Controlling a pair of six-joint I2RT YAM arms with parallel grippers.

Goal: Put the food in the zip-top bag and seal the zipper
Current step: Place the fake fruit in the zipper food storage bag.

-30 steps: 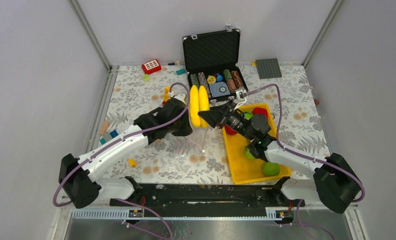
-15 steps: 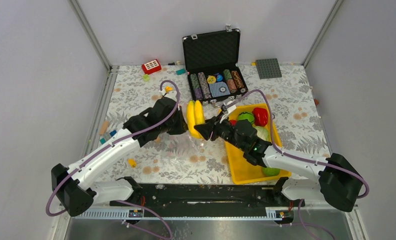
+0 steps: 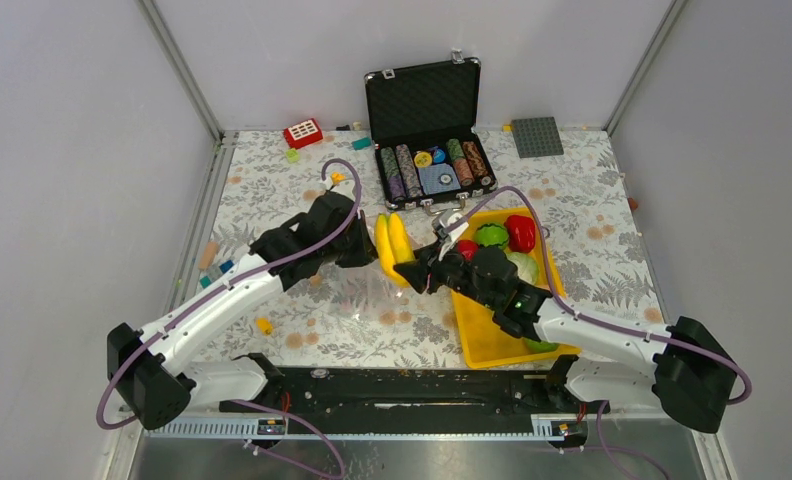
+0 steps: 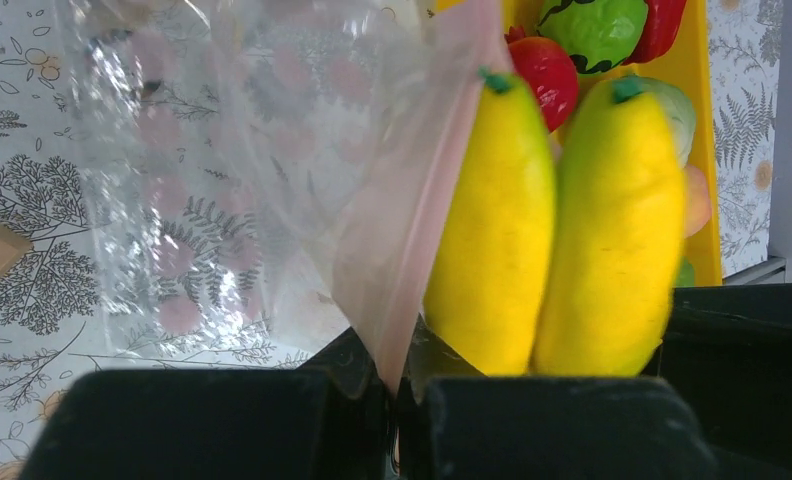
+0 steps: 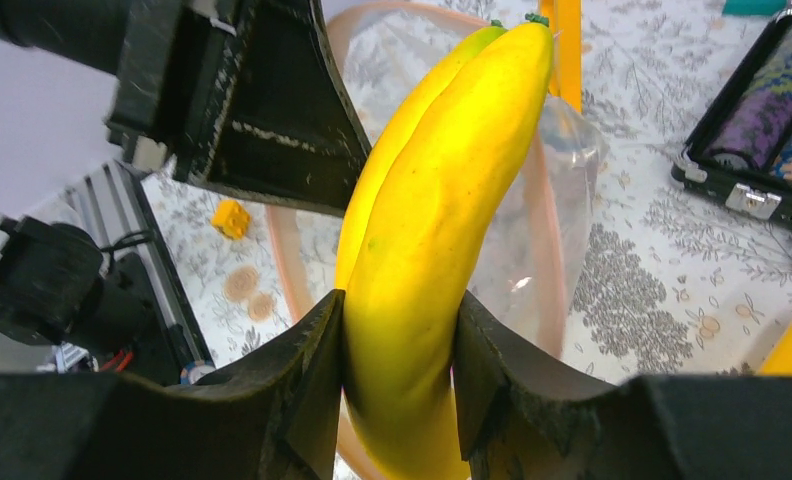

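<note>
My right gripper (image 3: 412, 272) is shut on the lower end of a yellow banana pair (image 3: 392, 245), which it holds upright (image 5: 442, 220) with the tips pointing away. The clear zip-top bag (image 4: 252, 170) hangs open beside and behind the banana. Its pinkish zipper strip (image 4: 422, 220) rings the mouth (image 5: 547, 250). My left gripper (image 3: 357, 245) is shut on the bag's edge at the strip (image 4: 402, 395). The yellow tray (image 3: 502, 335) holds a green fruit (image 3: 492, 235), a red one (image 3: 520, 232), a pale green one (image 3: 524, 266) and a strawberry (image 3: 465, 248).
An open black poker chip case (image 3: 427, 120) stands at the back. A red brick (image 3: 302, 133) and a grey baseplate (image 3: 537, 137) lie near the far edge. Small bricks (image 3: 217, 268) and a yellow brick (image 3: 263, 325) lie on the left.
The right gripper has moved toward the near edge. The banana has come down and closer with the right gripper. The left gripper keeps its hold on the bag's edge.
</note>
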